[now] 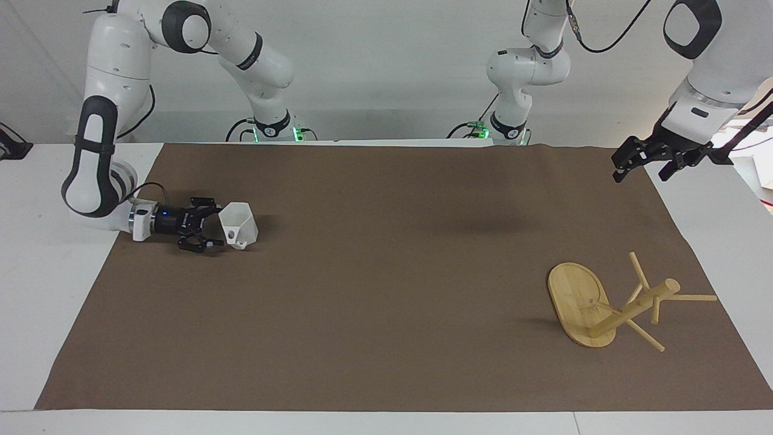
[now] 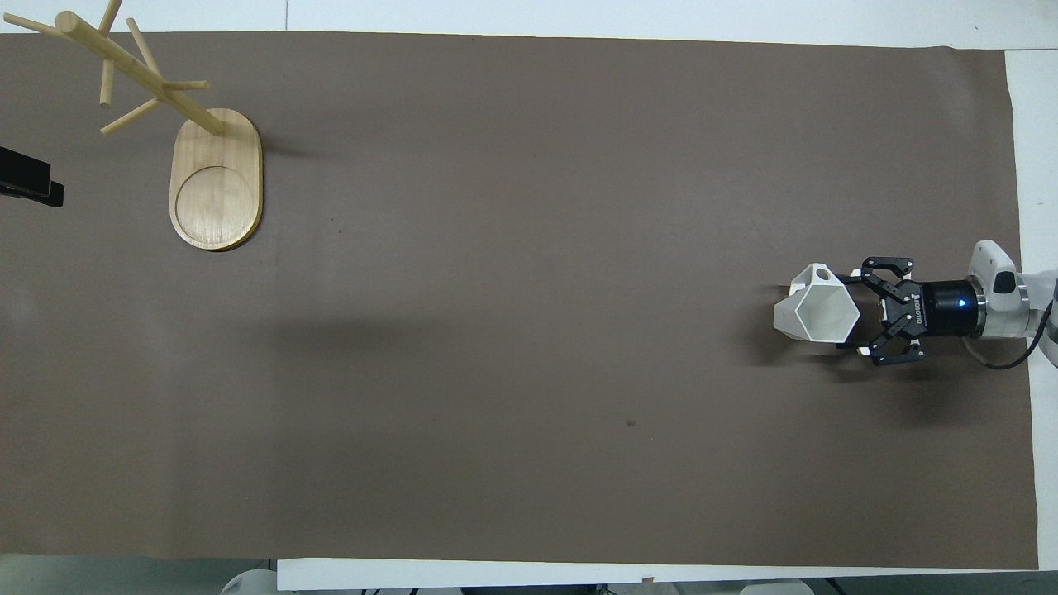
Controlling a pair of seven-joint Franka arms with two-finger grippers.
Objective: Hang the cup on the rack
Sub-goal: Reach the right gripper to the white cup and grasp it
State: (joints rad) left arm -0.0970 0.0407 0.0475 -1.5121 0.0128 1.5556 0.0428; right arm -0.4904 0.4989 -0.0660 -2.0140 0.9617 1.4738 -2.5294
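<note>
The white faceted cup point(image 1: 241, 222) stands upright on the brown mat at the right arm's end of the table; it also shows in the overhead view point(image 2: 814, 316). Its handle points away from the robots. My right gripper point(image 1: 220, 226) lies low and level over the mat, open, with a finger on either side of the cup's wall; the overhead view point(image 2: 851, 312) shows the same. The bamboo rack point(image 1: 634, 307) stands on its oval base point(image 2: 216, 186) at the left arm's end, farther from the robots than the cup. My left gripper point(image 1: 640, 174) waits open and empty, raised over the mat's edge.
The brown mat point(image 1: 386, 290) covers most of the white table. The left gripper's black tip point(image 2: 29, 186) shows at the overhead view's edge, beside the rack's base. Nothing else lies on the mat.
</note>
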